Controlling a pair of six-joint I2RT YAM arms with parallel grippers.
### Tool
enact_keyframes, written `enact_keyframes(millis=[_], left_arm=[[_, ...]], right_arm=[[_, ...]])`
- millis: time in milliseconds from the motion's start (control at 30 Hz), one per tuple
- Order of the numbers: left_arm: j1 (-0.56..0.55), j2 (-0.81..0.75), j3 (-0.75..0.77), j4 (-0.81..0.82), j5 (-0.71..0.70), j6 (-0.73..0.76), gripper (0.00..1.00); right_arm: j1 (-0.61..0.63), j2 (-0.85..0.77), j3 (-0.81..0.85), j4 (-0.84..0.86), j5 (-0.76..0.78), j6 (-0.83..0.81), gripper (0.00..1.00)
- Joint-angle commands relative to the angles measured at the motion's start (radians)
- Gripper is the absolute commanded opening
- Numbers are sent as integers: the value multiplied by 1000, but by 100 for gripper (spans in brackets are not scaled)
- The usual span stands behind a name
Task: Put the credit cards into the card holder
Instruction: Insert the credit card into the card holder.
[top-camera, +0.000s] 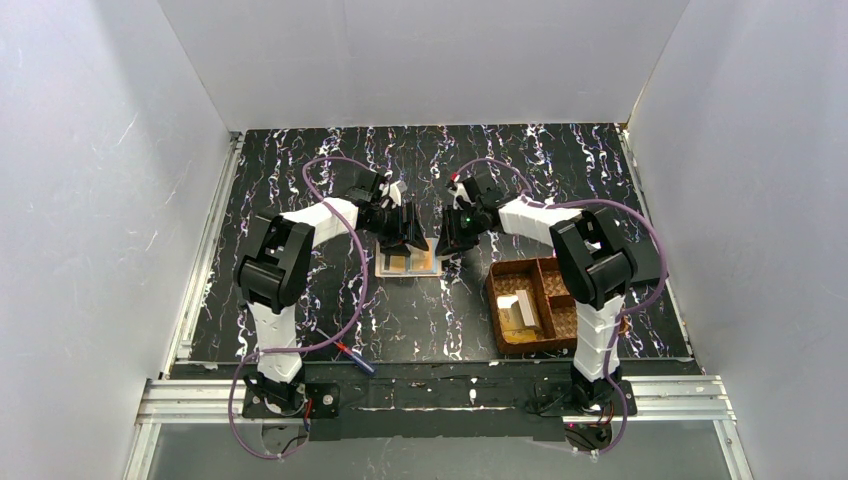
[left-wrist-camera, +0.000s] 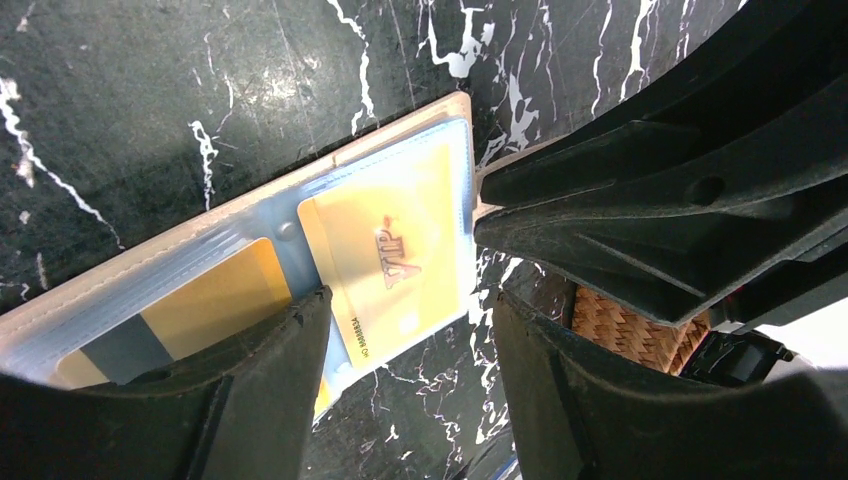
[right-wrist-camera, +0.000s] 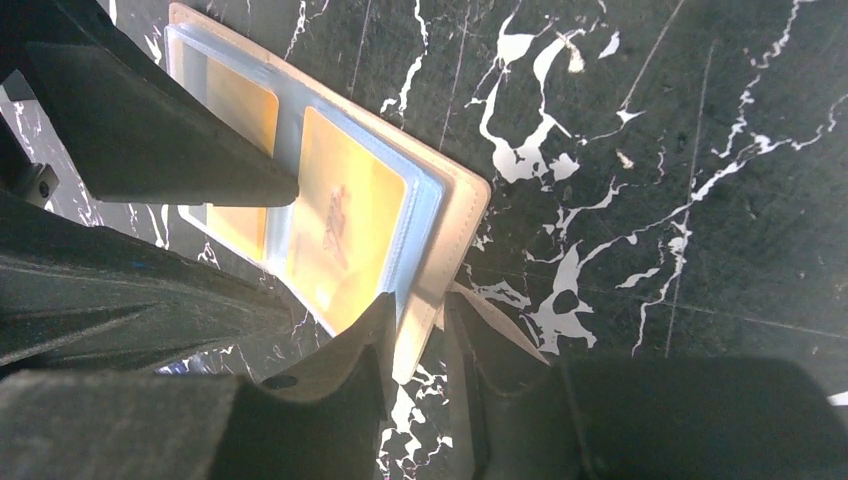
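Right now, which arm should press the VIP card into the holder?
Left. The left gripper is open astride the VIP card; the right gripper pinches the holder by its edge, probably steadying it.

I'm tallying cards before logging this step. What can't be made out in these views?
Top view: left gripper and right gripper cover part of the card holder; card count unreadable.
Left wrist view: a left finger hides part of the dark-striped card.
Top view: white item in the basket, too small to identify.
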Motion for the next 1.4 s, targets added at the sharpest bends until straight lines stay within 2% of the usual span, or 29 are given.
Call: enact_keyframes(millis=[0, 167, 267, 333, 600, 700, 867, 1033, 1200, 1367], left_arm=[[-5, -37, -22, 36, 27, -7, 60], [-5, -17, -30, 27, 30, -17, 56], [-5, 1, -39, 6, -1, -18, 40], [-3, 11, -46, -3, -11, -14, 35], [-4, 39, -42, -69, -74, 7, 19], [-3, 57, -34, -112, -104, 18, 15], [-3, 89, -23, -165, -142, 12, 4], [-4, 95, -27, -193, -180, 15, 0], [-5, 88, -40, -194, -175, 17, 1], [-4, -4, -49, -160, -131, 23, 15]], right_arm=[[-11, -57, -25, 40, -26, 25, 34], [-53, -122, -93, 117, -68, 121, 37], [-76, -162, -151, 189, -100, 183, 39], [-80, -172, -161, 200, -111, 192, 39], [-79, -132, -174, 278, -197, 235, 39], [-72, -108, -170, 291, -237, 246, 34], [-68, -97, -183, 279, -228, 235, 33], [-68, -78, -196, 259, -220, 215, 35], [-66, -52, -202, 263, -224, 207, 36], [-62, -57, -200, 251, -214, 188, 36]])
